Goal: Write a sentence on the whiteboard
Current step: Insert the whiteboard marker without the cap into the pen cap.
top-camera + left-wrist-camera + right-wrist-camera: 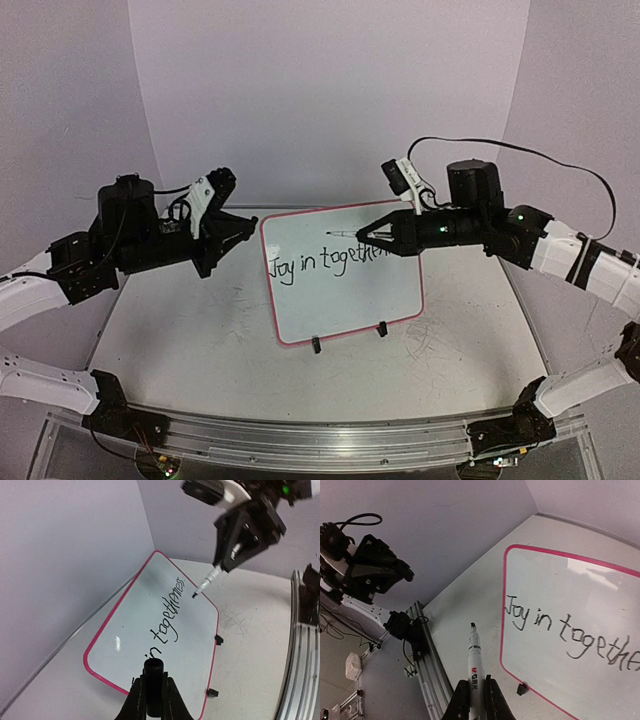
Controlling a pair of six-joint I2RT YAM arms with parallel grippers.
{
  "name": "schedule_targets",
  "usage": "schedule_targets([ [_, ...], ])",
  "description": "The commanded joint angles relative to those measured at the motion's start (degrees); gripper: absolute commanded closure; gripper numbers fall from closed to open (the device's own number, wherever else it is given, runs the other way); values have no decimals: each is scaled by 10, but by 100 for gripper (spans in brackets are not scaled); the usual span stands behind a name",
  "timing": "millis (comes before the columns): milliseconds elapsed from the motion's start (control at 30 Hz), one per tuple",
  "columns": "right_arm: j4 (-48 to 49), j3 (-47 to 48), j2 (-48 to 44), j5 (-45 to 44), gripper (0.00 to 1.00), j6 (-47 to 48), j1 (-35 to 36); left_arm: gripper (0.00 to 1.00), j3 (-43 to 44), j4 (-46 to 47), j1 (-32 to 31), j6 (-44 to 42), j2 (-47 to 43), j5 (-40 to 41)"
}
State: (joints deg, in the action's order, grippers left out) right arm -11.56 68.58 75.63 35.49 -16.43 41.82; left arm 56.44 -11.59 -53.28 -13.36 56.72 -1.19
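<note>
The whiteboard (340, 300) lies at the middle of the table (190, 340). Its long axis runs from 9 to 3 o'clock in the top view, the right end slightly farther back, and its two clip feet are on the 6 o'clock edge. The right gripper (372, 232) is clamped on a marker (345, 233) that points toward 9 o'clock over the board's upper part; I cannot tell whether the tip touches. At the board's 9 o'clock, the left gripper (243, 233) is closed on a small black cylinder (153, 672).
</note>
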Motion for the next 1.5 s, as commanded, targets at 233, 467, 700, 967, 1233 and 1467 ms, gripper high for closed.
schedule_targets([
  [233, -31, 137, 94, 45, 100, -28, 69, 100, -24, -1, -58, -206, 36, 35],
  [467, -46, 154, 117, 43, 100, -24, 89, 100, -18, -21, -61, -221, 42, 55],
  [700, -59, 165, 132, 34, 100, -18, 98, 100, -12, -27, -62, -225, 40, 68],
  [967, -64, 180, 148, 17, 100, -17, 104, 100, -11, -28, -61, -227, 40, 64],
  [1233, -72, 185, 161, 14, 100, -12, 104, 100, -12, -28, -61, -229, 42, 63],
  [1467, -76, 183, 166, 13, 100, -8, 104, 100, -14, -29, -61, -230, 40, 68],
])
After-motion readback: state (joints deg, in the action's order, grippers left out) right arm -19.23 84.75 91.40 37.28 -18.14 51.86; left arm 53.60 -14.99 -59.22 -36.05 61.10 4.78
